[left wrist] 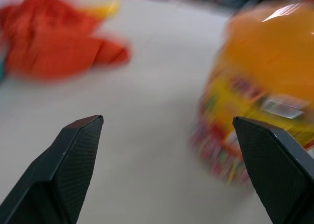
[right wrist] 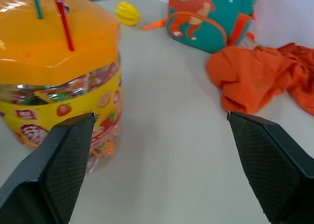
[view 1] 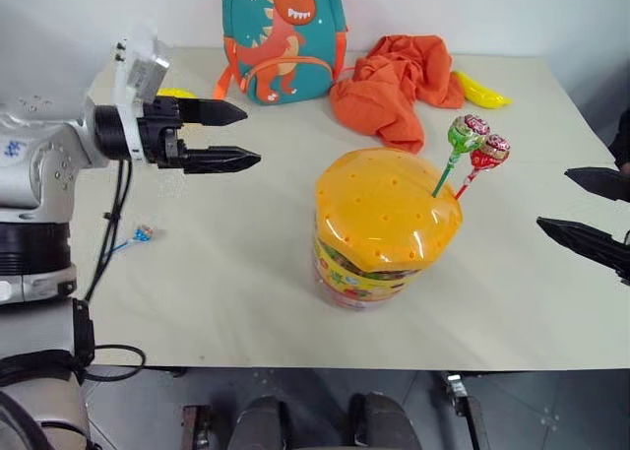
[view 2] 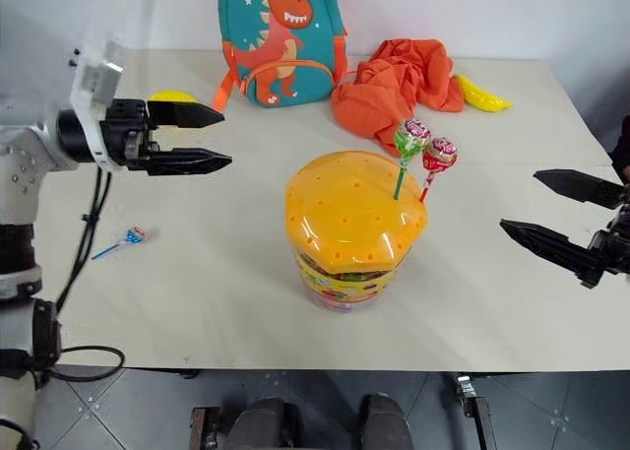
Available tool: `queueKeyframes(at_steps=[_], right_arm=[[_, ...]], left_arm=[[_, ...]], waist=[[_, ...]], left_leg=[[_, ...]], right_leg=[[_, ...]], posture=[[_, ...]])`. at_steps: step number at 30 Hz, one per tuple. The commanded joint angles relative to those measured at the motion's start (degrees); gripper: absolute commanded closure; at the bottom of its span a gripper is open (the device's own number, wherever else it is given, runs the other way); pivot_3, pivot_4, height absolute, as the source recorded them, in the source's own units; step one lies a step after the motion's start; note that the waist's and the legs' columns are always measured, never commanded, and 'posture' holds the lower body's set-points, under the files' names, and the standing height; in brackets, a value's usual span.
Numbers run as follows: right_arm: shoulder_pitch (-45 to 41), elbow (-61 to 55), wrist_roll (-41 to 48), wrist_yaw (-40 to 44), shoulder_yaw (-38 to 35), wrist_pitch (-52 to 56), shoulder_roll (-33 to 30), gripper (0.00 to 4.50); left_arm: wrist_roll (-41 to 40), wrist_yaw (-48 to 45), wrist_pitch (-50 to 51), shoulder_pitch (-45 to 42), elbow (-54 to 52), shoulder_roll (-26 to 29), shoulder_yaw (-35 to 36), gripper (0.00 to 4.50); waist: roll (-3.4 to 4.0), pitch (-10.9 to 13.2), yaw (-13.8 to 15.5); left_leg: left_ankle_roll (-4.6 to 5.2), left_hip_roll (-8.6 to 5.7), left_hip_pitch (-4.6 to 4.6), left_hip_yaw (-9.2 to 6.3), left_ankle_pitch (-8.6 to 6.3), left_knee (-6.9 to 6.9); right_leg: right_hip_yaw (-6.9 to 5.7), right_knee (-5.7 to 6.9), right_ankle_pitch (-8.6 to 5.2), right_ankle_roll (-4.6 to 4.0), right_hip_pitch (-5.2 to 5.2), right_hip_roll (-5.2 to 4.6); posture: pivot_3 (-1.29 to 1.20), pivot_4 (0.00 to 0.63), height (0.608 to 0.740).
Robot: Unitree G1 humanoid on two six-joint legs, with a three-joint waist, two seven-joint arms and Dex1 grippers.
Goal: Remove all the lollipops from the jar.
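Two lollipops, green [view 1: 467,133] and red [view 1: 489,153], stand in the jar [view 1: 384,224] mid-frame. Left pincer [view 1: 236,135] and right pincer [view 1: 591,212] are both spread and hold nothing. I think a pincer should pinch one stick low, then pull straight up.

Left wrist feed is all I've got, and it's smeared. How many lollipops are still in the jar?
Observer: Two, a green lollipop and a red lollipop, stand side by side in the jar's orange lid on the robot's right side.
Operator: Where's the blue one?
Observer: The blue lollipop lies flat on the table, off to the robot's left of the jar.
Operator: Is the right arm busy?
Observer: No. The right gripper hangs open and holds nothing, right of the jar, fingers pointing toward it.
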Motion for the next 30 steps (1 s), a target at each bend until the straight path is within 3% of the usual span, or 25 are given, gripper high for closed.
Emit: queueKeyframes(at_steps=[1, 7, 16, 20, 30], right_arm=[[-2.01, -4.25, 4.03, -4.68, 1.74, 3.08, 0.5, 0.0], [-9.67, -4.98, 10.2, -9.35, 7.14, 5.51, 2.26, 0.0], [-19.25, -2.87, 9.32, -10.17, 17.62, 4.89, 4.53, 0.0], [-21.46, -1.41, 9.75, -10.13, 17.08, 4.02, 5.05, 0.93], [-23.12, -1.87, 10.26, -8.6, 16.3, 5.3, 2.86, 4.41]], left_arm=[[-4.3, -6.93, -8.3, 2.99, 1.82, -1.69, 4.9, 0.01], [-7.51, -14.21, -12.41, 7.05, 2.32, -2.26, 6.96, 0.01], [-8.31, -11.72, -10.85, 12.2, -2.38, -0.44, 8.71, 0.01], [-9.1, -10.19, -9.96, 13.95, -4.45, 0.38, 9.67, 0.0], [-10.32, -9.51, -9.74, 14.54, -5.29, 0.26, 9.53, 0.0]], waist=[[0.0, 0.0, -0.1], [-0.03, -0.01, 0.23], [-0.05, -0.02, 0.06], [-0.05, -0.03, 0.07], [-0.05, -0.03, 0.06]], left_leg=[[0.0, 0.0, 0.01, 0.01, 0.0, -0.03], [0.0, -0.01, -0.05, -0.06, 0.0, 0.05], [0.01, -0.03, -0.06, -0.15, -0.01, 0.03], [0.01, -0.03, -0.07, -0.19, -0.01, 0.01], [0.01, -0.03, -0.08, -0.21, -0.01, 0.01]], right_leg=[[-0.01, -0.01, 0.0, 0.0, 0.0, 0.01], [-0.05, 0.0, 0.0, 0.0, 0.01, -0.01], [-0.08, -0.01, 0.0, 0.0, 0.03, -0.05], [-0.1, -0.01, 0.0, 0.0, 0.03, -0.04], [-0.12, -0.01, 0.0, 0.0, 0.04, -0.05]], posture=[[0.0, 0.15, 0.74], [0.0, 0.15, 0.74], [0.0, 0.15, 0.74], [0.0, 0.15, 0.74], [0.0, 0.15, 0.74]])
